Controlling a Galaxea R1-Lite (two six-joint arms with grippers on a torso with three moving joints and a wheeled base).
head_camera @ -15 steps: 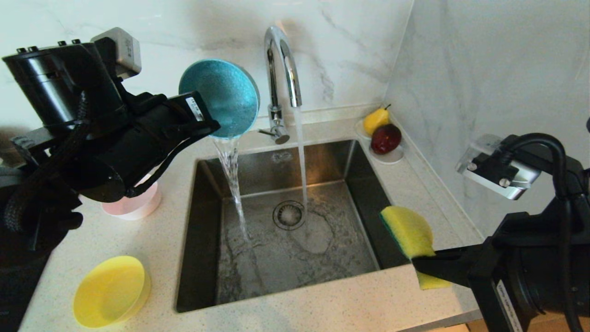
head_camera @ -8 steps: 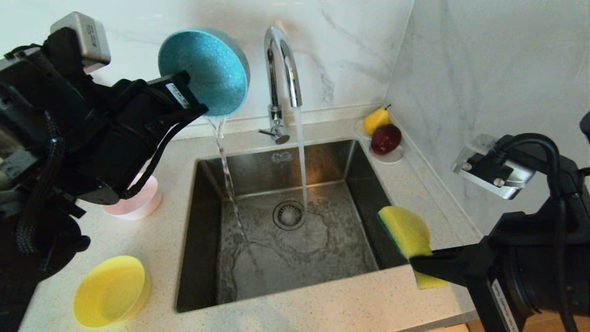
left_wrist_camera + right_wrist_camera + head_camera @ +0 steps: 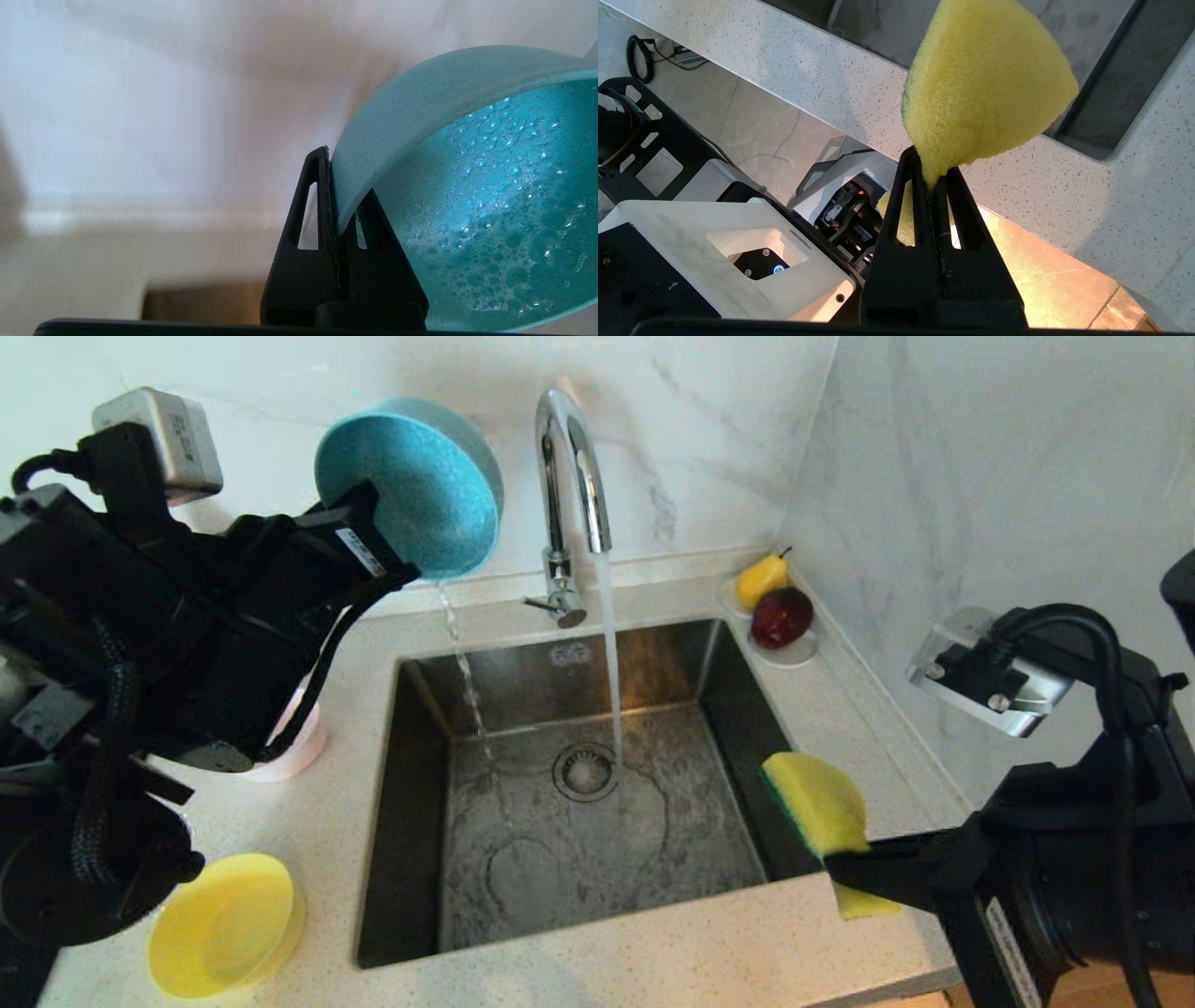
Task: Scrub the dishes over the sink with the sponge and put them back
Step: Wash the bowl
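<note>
My left gripper [image 3: 397,577] [image 3: 337,186] is shut on the rim of the light blue bowl [image 3: 411,485] [image 3: 467,186], held on edge high over the back left corner of the sink [image 3: 411,821]. A thin trickle of water falls from the wet bowl into the basin. The yellow bowl [image 3: 224,924] sits on the counter at the front left. The pink bowl [image 3: 297,751] stands behind my left arm, mostly hidden. At the sink's front right corner my right gripper [image 3: 836,868] [image 3: 930,179] is shut on the yellow sponge [image 3: 820,807] [image 3: 985,84], squeezing its end.
The chrome tap [image 3: 569,476] runs a steady stream onto the basin floor beside the drain [image 3: 585,771]. A white saucer [image 3: 789,653] with a yellow pear [image 3: 761,579] and a dark red fruit [image 3: 782,616] sits at the back right corner. Marble walls close the back and right.
My left gripper has lifted the blue bowl up and to the left, turning it. The pour from it has thinned from a full stream to a trickle. The right arm has stayed put.
</note>
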